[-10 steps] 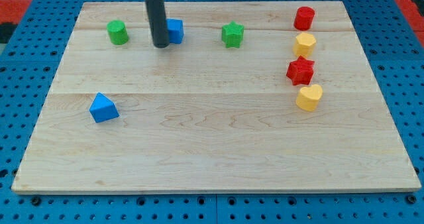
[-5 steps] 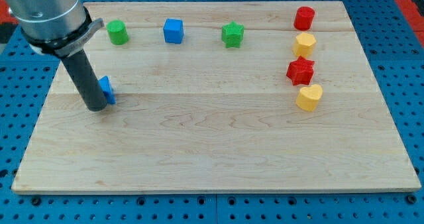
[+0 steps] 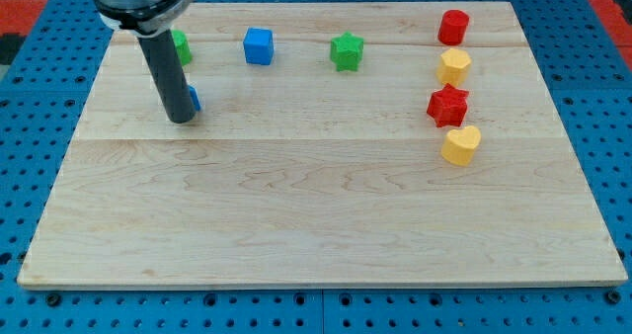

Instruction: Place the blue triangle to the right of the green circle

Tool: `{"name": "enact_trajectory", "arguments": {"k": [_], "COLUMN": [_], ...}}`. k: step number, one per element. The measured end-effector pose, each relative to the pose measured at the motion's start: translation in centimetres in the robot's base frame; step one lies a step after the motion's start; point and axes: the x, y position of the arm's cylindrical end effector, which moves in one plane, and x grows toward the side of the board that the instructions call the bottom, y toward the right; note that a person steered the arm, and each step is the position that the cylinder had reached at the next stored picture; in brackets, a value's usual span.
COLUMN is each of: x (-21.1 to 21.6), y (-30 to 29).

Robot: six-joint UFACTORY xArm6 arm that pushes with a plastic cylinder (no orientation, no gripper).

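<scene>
You have a wooden board [image 3: 326, 215] on a blue pegboard [image 3: 30, 97], and the rod [image 3: 166, 72] comes down over its upper left part. There are no jaws on this arm to open or close, so nothing is gripped; it only shoves.

My tip [image 3: 181, 120] sits on the board at the view's left of the blue triangle [image 3: 195, 100], which is almost wholly hidden behind the rod; only a sliver of blue shows at the rod's right edge, so you cannot tell how the triangle is turned. It appears to be touching the rod. The green circle [image 3: 181, 47] is just above, partly covered by the rod too.

The main risk, as I judge it: the triangle's sloped faces may let it slip off the round rod sideways, so a push toward the view's top could send it drifting left into the green circle and knock that away. Watch also that the rod itself does not clip the circle.

Push too far right and you may reach the blue cube [image 3: 259, 46]. The green star [image 3: 347, 51] and the red and yellow blocks [image 3: 452, 82] at the view's right are well apart and unlikely to be troubled.
</scene>
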Motion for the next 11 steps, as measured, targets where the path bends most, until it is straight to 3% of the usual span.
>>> {"name": "enact_trajectory", "arguments": {"k": [1, 3, 5, 9, 11], "x": [-2.0, -0.5, -5.3, -5.9, -9.4], "y": [-3.9, -2.0, -3.9, 0.8, 1.7]}}
